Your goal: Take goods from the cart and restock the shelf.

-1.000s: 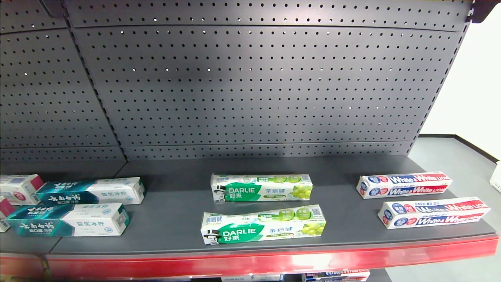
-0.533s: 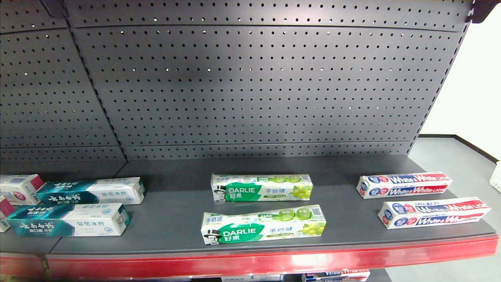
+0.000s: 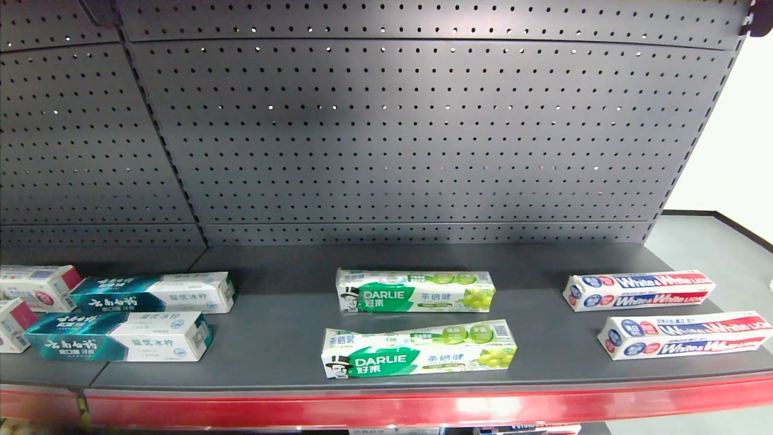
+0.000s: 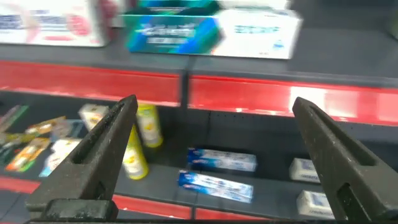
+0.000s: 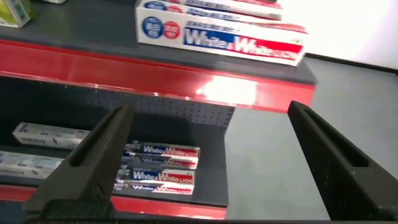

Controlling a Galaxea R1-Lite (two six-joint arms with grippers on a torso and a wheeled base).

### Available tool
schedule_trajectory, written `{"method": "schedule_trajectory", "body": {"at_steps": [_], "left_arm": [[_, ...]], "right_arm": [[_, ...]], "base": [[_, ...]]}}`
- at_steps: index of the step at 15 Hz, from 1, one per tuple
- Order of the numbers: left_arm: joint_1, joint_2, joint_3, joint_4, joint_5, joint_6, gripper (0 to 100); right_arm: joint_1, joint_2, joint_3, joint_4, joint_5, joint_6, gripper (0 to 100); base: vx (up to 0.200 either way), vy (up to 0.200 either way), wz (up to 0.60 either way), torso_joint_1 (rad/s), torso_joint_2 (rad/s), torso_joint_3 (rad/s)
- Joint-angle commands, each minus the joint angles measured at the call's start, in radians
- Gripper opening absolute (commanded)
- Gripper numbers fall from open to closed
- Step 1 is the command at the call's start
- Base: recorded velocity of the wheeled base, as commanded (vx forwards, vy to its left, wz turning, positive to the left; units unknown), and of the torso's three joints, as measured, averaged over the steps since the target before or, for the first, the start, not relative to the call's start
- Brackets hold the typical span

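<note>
A dark grey shelf (image 3: pixel 284 338) with a red front edge (image 3: pixel 386 408) carries toothpaste boxes lying flat. Two green boxes (image 3: pixel 416 351) lie in the middle, two red, white and blue boxes (image 3: pixel 640 290) at the right, two teal and white boxes (image 3: pixel 121 335) at the left. My left gripper (image 4: pixel 214 106) is open and holds nothing; it sits in front of the red edge, below the teal box (image 4: pixel 205 28). My right gripper (image 5: pixel 209 109) is open too, below the red, white and blue box (image 5: pixel 217 34).
Pink and white boxes (image 3: pixel 33 287) lie at the far left. A perforated back panel (image 3: pixel 386 133) rises behind the shelf. The lower shelf holds blue boxes (image 4: pixel 221 160), yellow tubes (image 4: pixel 140 140) and more red, white and blue boxes (image 5: pixel 161 165). Grey floor (image 5: pixel 280 168) lies to the right.
The whole head picture has shifted a little to the right, so the camera has moved. The boxes keep their places on the shelf.
</note>
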Motion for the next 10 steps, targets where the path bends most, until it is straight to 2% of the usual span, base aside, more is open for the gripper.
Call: {"method": "schedule_trajectory", "body": {"at_steps": [1, 10], "left_arm": [[-0.001, 0.003, 0.000, 0.001, 0.000, 0.001, 100], [-0.001, 0.004, 0.000, 0.001, -0.001, -0.001, 100]], "right_arm": [[0.000, 0.004, -0.001, -0.001, 0.001, -0.001, 100], [0.000, 0.004, -0.001, -0.001, 0.004, -0.001, 100]], "base": [[0.000, 0.000, 0.00, 0.000, 0.00, 0.000], [0.000, 0.000, 0.00, 0.000, 0.00, 0.000]]}}
